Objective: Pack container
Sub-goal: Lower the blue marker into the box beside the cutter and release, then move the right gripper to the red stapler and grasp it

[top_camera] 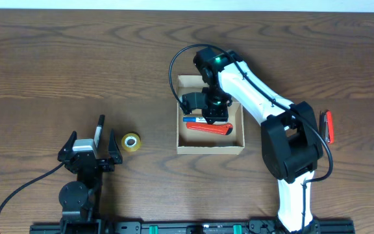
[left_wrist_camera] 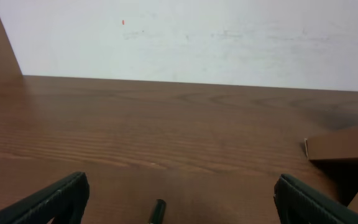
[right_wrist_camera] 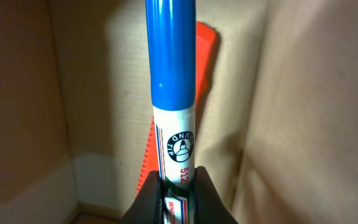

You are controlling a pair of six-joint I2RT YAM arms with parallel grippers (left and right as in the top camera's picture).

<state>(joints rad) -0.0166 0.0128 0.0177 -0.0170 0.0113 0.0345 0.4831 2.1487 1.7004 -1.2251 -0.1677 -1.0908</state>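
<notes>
My right gripper is down inside the container, fingers clamped on the blue-capped marker. The marker's long axis runs straight out from the fingertips, parallel to the container's side walls and over the orange tool. The left gripper is spread wide and empty, well to the container's left, so I judge the release belongs to the right arm.

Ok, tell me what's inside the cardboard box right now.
An orange-red tool lies on the floor of the box, and a blue-capped marker is in there too, gripped by the right claw. The arm covers the far part, so anything there is hidden.
</notes>
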